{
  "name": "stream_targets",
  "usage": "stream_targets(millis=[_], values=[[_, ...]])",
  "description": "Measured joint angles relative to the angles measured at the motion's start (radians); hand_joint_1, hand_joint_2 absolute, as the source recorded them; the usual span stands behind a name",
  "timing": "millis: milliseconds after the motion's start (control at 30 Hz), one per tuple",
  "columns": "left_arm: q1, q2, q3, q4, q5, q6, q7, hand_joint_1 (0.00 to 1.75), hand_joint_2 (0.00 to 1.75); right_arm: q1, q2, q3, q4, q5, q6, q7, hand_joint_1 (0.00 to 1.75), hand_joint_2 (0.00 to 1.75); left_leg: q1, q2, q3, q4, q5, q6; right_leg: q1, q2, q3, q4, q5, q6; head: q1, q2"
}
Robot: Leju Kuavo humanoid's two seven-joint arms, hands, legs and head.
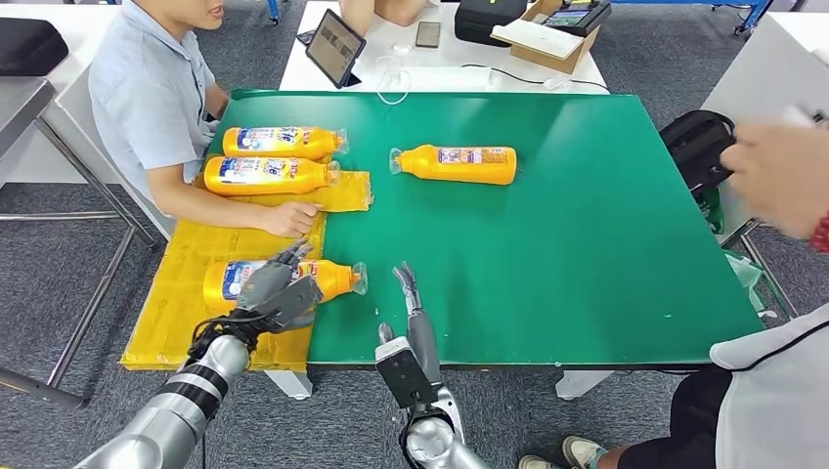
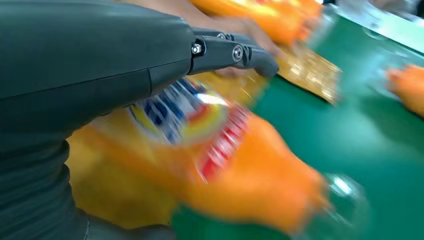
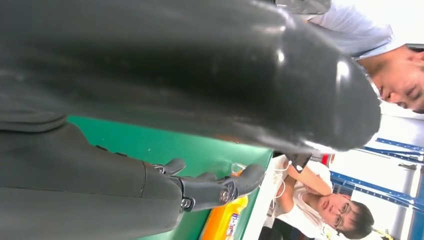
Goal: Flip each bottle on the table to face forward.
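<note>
Though blurred, left hand (image 1: pixel 277 293) seemingly open over bottle (image 1: pixel 332 278).

A: How much of the near bottle (image 1: pixel 332 278) shows in the head view?
B: Its middle is covered by the left hand (image 1: pixel 277 293); the fingers (image 1: pixel 293 256) are open and do not grip it. In the left wrist view the label is smeared by blur.
A: And the person at the right edge?
B: A blurred hand (image 1: pixel 777 176), cut off by the frame. The right hand (image 3: pixel 150 80) blocks most of the worktop (image 3: pixel 165 145) in its own wrist view.
</note>
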Motion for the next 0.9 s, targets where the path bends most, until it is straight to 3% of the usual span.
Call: stream_targets(millis=[133,333,467,567,700,800,900], values=[[0.072,-0.006,-0.009,-0.113,0.131,-0.035,-0.054,0.00,1.75,0.003,-0.002,0.000,0.000,0.000,-0.002,0.000,0.00,0.00,0.000,0.001,0.000,0.000,0.000,0.000,0.000,0.000,-0.001,0.000,0.000,0.000,0.000,0.000],[0.233,-0.053,-0.001,-0.357,0.513,-0.025,-0.158,0.00,1.75,0.015,-0.008,0.000,-0.003,-0.001,-0.031,0.000,0.00,0.00,0.000,0.001,-0.005,0.001,0.000,0.000,0.000,0.000,-0.006,0.000,0.000,0.000,0.000,0.000],[0.310,-0.087,0.000,-0.534,0.701,0.019,-0.177,0.00,1.75,0.029,-0.017,0.000,-0.028,0.010,-0.063,0.000,0.00,0.00,0.000,0.002,-0.007,0.001,0.000,0.000,0.000,0.000,-0.008,0.000,0.000,0.000,0.000,0.000],[0.376,-0.100,0.000,-0.674,0.870,0.039,-0.172,0.00,1.75,0.059,-0.030,-0.013,-0.090,0.095,-0.086,0.000,0.00,0.00,0.000,0.002,-0.008,0.001,-0.001,0.000,0.000,0.000,-0.009,0.000,0.000,0.000,0.000,0.000],[0.445,-0.106,-0.003,-0.814,0.966,0.046,-0.164,0.00,1.75,0.098,-0.045,-0.047,-0.169,0.202,-0.092,-0.001,0.00,1.75,0.000,0.002,-0.010,0.000,-0.001,0.000,0.000,0.000,-0.011,0.000,0.000,0.000,0.000,0.000],[0.494,-0.105,-0.008,-0.899,0.980,0.061,-0.185,0.00,1.75,0.123,-0.054,-0.095,-0.209,0.392,-0.093,0.014,0.00,1.75,0.000,0.002,-0.010,0.000,-0.001,0.000,0.000,0.001,-0.012,0.000,0.000,0.000,0.000,0.000],[0.563,-0.099,-0.012,-1.001,0.911,0.119,-0.251,0.00,1.75,0.125,-0.087,-0.187,-0.217,0.680,-0.094,0.122,0.00,1.75,0.000,0.001,-0.010,0.000,-0.001,0.000,0.000,0.000,-0.012,-0.001,0.000,0.000,0.000,0.000]])
